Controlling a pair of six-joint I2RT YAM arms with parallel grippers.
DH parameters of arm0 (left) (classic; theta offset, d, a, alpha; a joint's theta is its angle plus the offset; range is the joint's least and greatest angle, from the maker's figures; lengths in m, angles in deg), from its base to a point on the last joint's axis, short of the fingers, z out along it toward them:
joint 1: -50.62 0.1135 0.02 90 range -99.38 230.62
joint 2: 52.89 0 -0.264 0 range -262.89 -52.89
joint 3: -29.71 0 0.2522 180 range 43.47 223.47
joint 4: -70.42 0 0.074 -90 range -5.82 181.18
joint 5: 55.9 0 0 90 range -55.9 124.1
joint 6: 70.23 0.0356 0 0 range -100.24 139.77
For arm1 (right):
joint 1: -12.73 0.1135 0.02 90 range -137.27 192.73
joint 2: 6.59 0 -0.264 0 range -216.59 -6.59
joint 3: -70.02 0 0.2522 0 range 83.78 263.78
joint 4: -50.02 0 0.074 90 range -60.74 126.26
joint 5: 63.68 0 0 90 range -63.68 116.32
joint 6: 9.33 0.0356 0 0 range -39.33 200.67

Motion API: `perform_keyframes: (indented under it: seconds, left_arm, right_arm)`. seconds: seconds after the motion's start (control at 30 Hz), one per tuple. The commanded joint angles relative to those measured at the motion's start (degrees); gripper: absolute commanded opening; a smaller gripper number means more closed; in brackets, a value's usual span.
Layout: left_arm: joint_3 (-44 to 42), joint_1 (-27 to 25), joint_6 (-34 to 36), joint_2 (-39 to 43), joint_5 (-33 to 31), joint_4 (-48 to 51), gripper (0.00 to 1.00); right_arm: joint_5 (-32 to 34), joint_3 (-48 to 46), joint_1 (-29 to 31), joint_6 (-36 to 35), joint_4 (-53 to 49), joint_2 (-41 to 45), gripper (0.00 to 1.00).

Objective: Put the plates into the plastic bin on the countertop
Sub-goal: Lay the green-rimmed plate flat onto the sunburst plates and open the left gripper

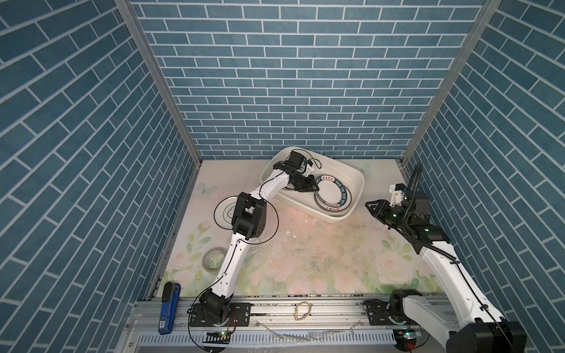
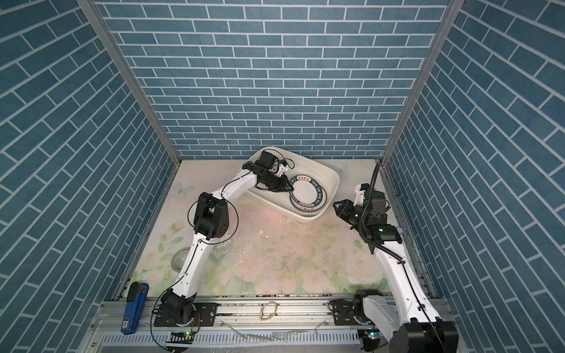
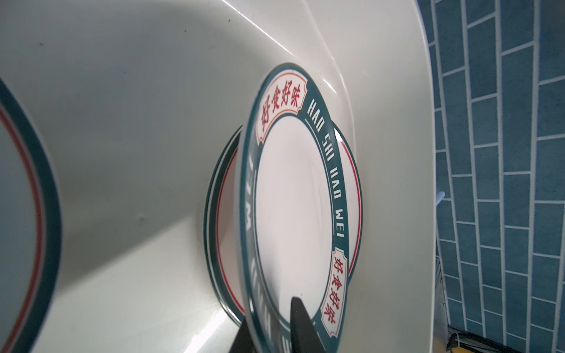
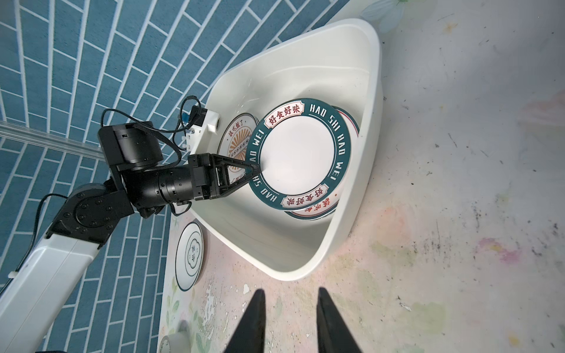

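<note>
While the green-lettered plate (image 4: pixel 298 159) leans tilted on another plate (image 4: pixel 318 209) at the plastic bin's (image 4: pixel 374 91) 4 o'clock end, left gripper (image 4: pixel 257 170) straddles its rim, jaws narrow; pinching or loose, cannot tell. Step, I judge: release. Next calls for a level back-out, then the dark-rimmed plate (image 1: pixel 224 211) at the countertop's (image 1: pixel 321 259) 9 o'clock. Right gripper (image 4: pixel 290 290) hovers at 3 o'clock, slightly parted, empty.

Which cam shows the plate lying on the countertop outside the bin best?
Right wrist view: the dark-rimmed plate appears whole, emblem visible, beside the plastic bin. In the top right view the left arm's elbow hides most of it, in the top left view only part. The left wrist view misses it.
</note>
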Motion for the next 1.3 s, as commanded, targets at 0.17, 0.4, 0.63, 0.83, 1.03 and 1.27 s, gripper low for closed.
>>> perform_keyframes:
  seconds: [0.17, 0.4, 0.63, 0.83, 1.03, 1.27]
  left_arm:
    - [0.2, -0.4, 1.2, -1.4, -0.1, 0.3, 0.23]
    - [-0.4, -0.4, 2.1, -1.2, -1.4, 1.0, 0.28]
    - [-0.3, -0.6, 2.4, -1.6, -1.7, 1.0, 0.31]
    - [0.1, -0.9, 2.5, -2.4, -1.6, 1.1, 0.31]
    - [0.3, -1.1, 2.5, -2.9, -1.5, 1.1, 0.33]
    - [0.3, -1.3, 2.8, -2.9, -1.5, 1.2, 0.37]
  right_arm:
    - [-0.4, -1.0, -0.4, 0.7, 1.1, 0.1, 0.29]
    - [-0.6, -1.8, -0.5, 0.8, 2.1, -0.4, 0.29]
    - [-0.3, -2.2, -0.8, 0.3, 1.5, -0.1, 0.29]
    - [-0.3, -2.6, -0.9, 0.4, 1.6, 0.0, 0.29]
    - [-0.5, -2.6, -1.1, 0.4, 1.7, -0.2, 0.29]
    - [-0.6, -2.8, -1.3, 0.4, 1.9, -0.2, 0.29]
